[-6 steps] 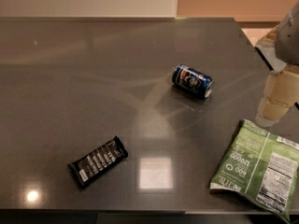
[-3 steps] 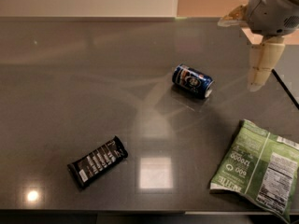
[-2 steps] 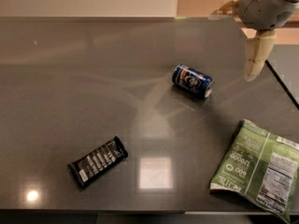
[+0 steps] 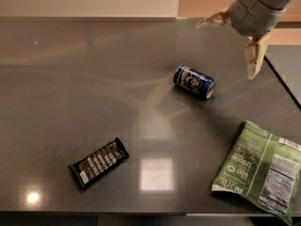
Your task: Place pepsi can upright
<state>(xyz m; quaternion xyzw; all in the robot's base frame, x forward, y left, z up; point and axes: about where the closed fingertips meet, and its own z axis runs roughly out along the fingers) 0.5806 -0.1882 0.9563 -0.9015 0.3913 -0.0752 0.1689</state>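
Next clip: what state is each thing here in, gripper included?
Pepsi can: lying on its side on the table, nothing touching it.
Gripper: open, fingers spread wide, holding nothing, beyond and to the right of the can.
Snack bar: lying flat, wrapped.
Chip bag: lying flat, printed side up, partly out of frame.

Wide-spread claw (image 4: pixel 225 51) above the far right corner of the surface (image 4: pixel 70 79), free room all round the lying pepsi can (image 4: pixel 194 82), green chip bag (image 4: pixel 257 171) nearer on the right, black snack bar (image 4: pixel 98 163) well apart front-left
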